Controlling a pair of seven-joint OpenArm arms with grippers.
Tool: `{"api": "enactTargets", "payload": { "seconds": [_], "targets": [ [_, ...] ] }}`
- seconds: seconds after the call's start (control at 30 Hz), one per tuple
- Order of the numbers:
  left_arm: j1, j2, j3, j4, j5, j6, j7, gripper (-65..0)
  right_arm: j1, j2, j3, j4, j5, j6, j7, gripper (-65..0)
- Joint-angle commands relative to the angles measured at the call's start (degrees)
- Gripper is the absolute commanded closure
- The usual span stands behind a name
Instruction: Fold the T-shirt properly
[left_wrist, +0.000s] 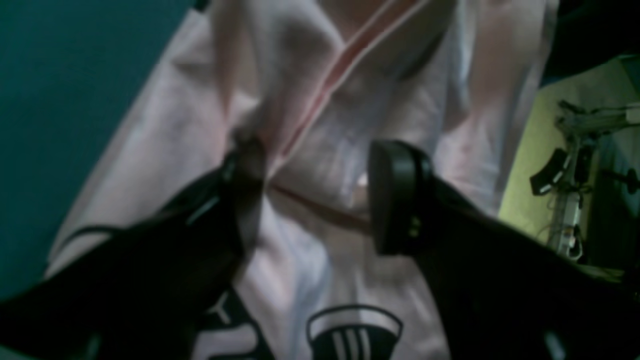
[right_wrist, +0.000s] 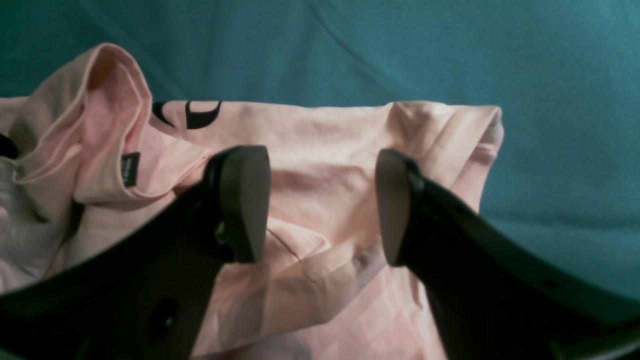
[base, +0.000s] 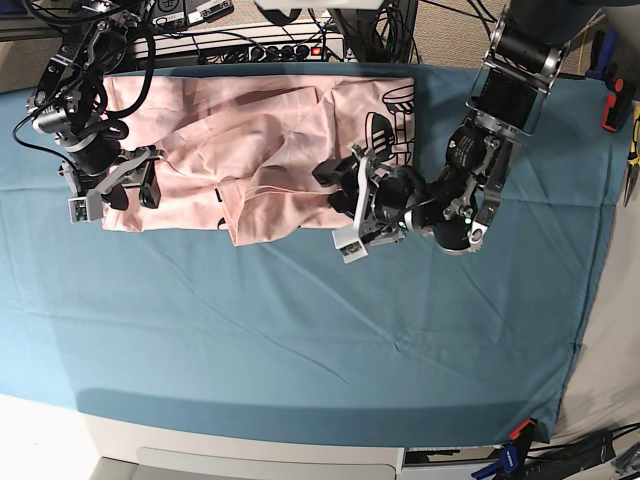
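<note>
The pale pink T-shirt (base: 250, 130) lies crumpled on the back left of the teal tablecloth (base: 330, 330), black lettering (base: 385, 125) showing at its right end. My left gripper (base: 335, 188) hovers well above the shirt's right front edge. In the left wrist view my left gripper (left_wrist: 315, 190) is open, its fingers (left_wrist: 395, 195) straddling a pink fold and seam, with black print (left_wrist: 350, 335) below. My right gripper (base: 130, 190) is at the shirt's left end. In the right wrist view my right gripper (right_wrist: 320, 205) is open over wrinkled fabric (right_wrist: 325, 145), a small dark tag (right_wrist: 130, 169) to its left.
Cables and electronics boxes (base: 240, 40) line the table's back edge just behind the shirt. Hand tools (base: 612, 100) lie at the far right edge. A blue clamp (base: 510, 458) holds the cloth at the front right corner. Bare teal cloth covers the front half.
</note>
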Motion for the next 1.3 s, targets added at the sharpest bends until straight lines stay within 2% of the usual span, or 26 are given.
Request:
{"api": "enactTargets", "payload": {
  "seconds": [0.0, 0.13, 0.37, 0.9, 1.23, 1.27],
  "targets": [
    [-1.3, 0.0, -0.2, 1.0, -0.7, 0.2, -1.0, -34.1, 0.5, 0.6, 0.3, 0.8, 0.8, -0.1, 1.5, -33.6],
    [-1.2, 0.0, -0.2, 1.0, -1.1, 0.2, -0.7, -33.9, 0.5, 0.6, 0.3, 0.8, 0.8, -0.1, 1.5, -33.6],
    [0.6, 0.7, -0.2, 1.1, -7.8, 0.3, 1.7, -33.9, 0.5, 0.6, 0.3, 0.8, 0.8, -0.1, 1.5, -33.6],
    [3.7, 11.4, -0.1, 1.0, -7.7, 0.4, 1.8, -33.9, 0.5, 0.6, 0.3, 0.8, 0.8, -0.1, 1.5, -33.6],
    [8.6, 12.4, -0.1, 1.0, -9.3, 0.3, 2.6, -33.9, 0.5, 0.7, 0.3, 0.8, 0.8, -0.2, 1.4, -33.6],
    [9.0, 12.4, -0.1, 1.0, -10.0, 0.0, 2.8, -33.9, 0.5, 0.6, 0.3, 0.8, 0.8, -1.3, 1.4, -33.6]
  ]
}}
